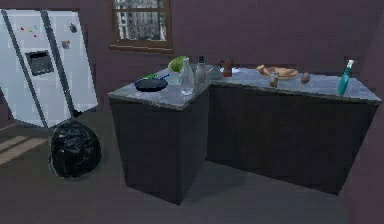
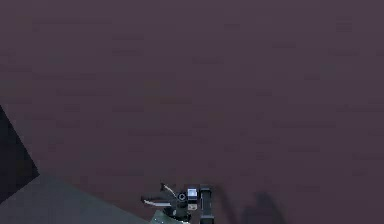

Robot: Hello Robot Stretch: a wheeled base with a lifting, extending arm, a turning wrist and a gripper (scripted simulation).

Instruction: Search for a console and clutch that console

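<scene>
Console search is the step in hand; where it lies cannot be told. Next, I judge, means driving nearer the counter [image 1: 240,84] to check its clutter: dark pan [image 1: 151,85], blue bottle [image 1: 346,77]. A black bag [image 1: 75,150] by the fridge [image 1: 45,60] crowds the approach. The end effector [image 2: 158,197] holds nothing; released or clenched, I cannot tell.

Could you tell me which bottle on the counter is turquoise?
The bottle at the counter's right end; the clear bottle and dark bottle stand farther left.
</scene>
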